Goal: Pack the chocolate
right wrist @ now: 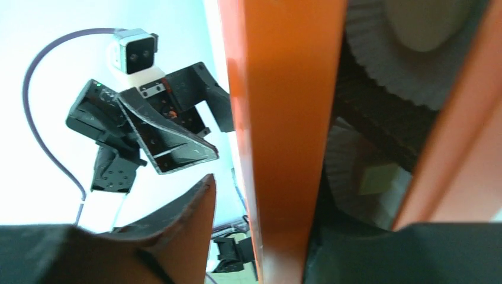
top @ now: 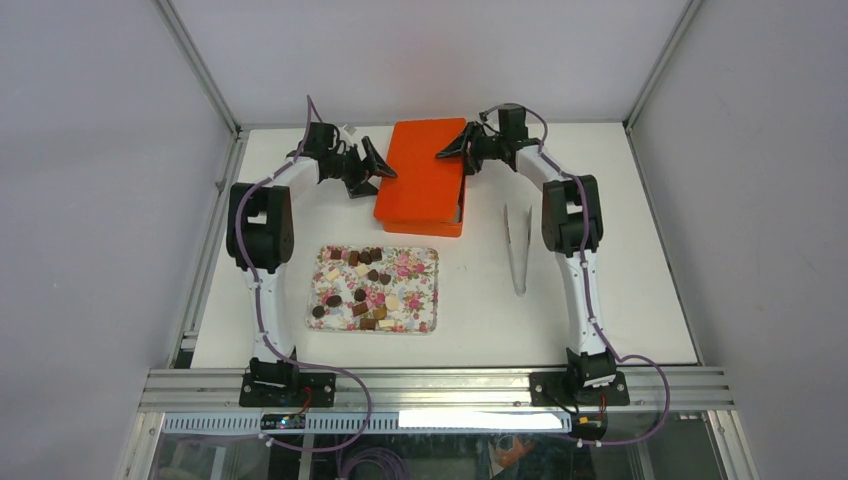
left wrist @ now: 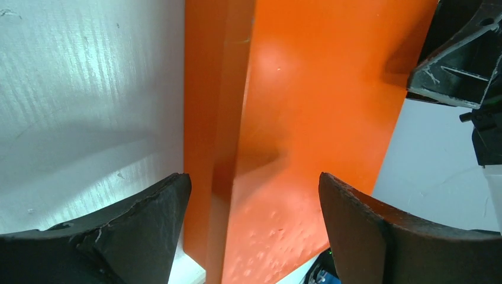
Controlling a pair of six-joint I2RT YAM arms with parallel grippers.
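Several chocolates (top: pixel 362 287), dark brown, light brown and cream, lie on a floral tray (top: pixel 420 262) in the middle of the table. An orange box (top: pixel 420 226) stands behind it, its lid (top: pixel 425 165) raised at the right side. My right gripper (top: pixel 458 155) is open and straddles the lid's right rim (right wrist: pixel 290 118), one finger outside and one beneath. Under the lid, fluted paper cups (right wrist: pixel 385 65) show, one holding a pale square piece (right wrist: pixel 377 179). My left gripper (top: pixel 370 172) is open and empty at the box's left edge (left wrist: pixel 213 118).
Metal tweezers (top: pixel 517 245) lie on the table right of the box, beside my right arm. Frame posts and grey walls close in the back and sides of the white table (top: pixel 620 300).
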